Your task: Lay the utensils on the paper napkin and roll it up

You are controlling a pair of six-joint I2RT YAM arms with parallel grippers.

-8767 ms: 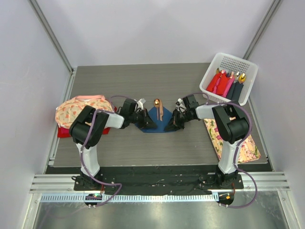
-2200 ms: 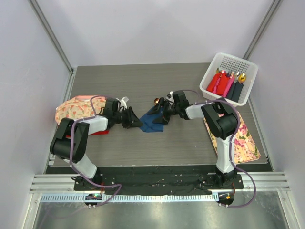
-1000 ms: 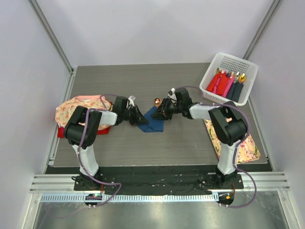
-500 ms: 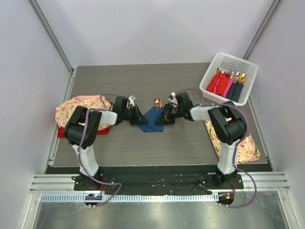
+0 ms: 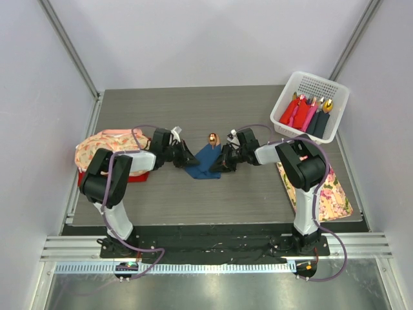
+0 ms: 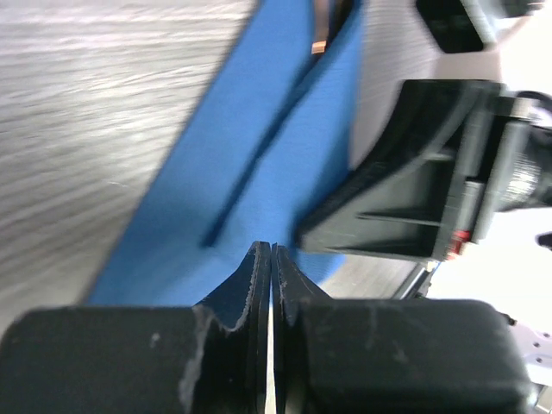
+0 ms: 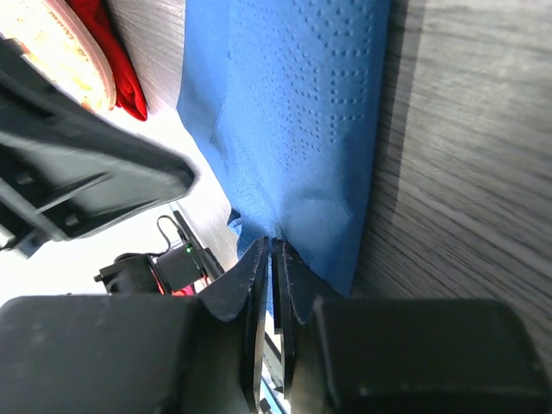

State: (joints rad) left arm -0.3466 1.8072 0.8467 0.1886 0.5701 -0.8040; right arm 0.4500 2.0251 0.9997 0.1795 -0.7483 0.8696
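By the table's left edge lies a floral cloth [image 5: 106,147] w/ a red piece [image 5: 82,181] under it; the right wrist cam shows both close up, the cloth w/ a pink hem. Just left of mid-table the left gripper [image 6: 271,259] sits low over the tabletop [image 5: 258,194], jaws nearly shut just above the left edge of the paper napkin [image 5: 205,161]. The left wrist cam shows that close up; the top view shows the tips too. The napkin is dark blue, thin, folded over into a long loose wrap, mid-table. Top view shows the spoon [image 5: 213,137] bowl, round, shiny copper, poking out the far end; the left wrist cam catches just a slim copper utensil [image 6: 321,30] in the fold's gap. The right wrist cam alone shows the paper's embossed dots and creases. The right gripper [image 7: 272,252] pinches the wrap's right edge, jaws closed w/ a blue sliver between. Tabletop is grey wood-grain. Far-right corner: white perforated basket [image 5: 316,87] w/ red, pink and dark rolls [image 5: 303,113], gold tips out. A second floral cloth [image 5: 329,194] lies along the right edge.
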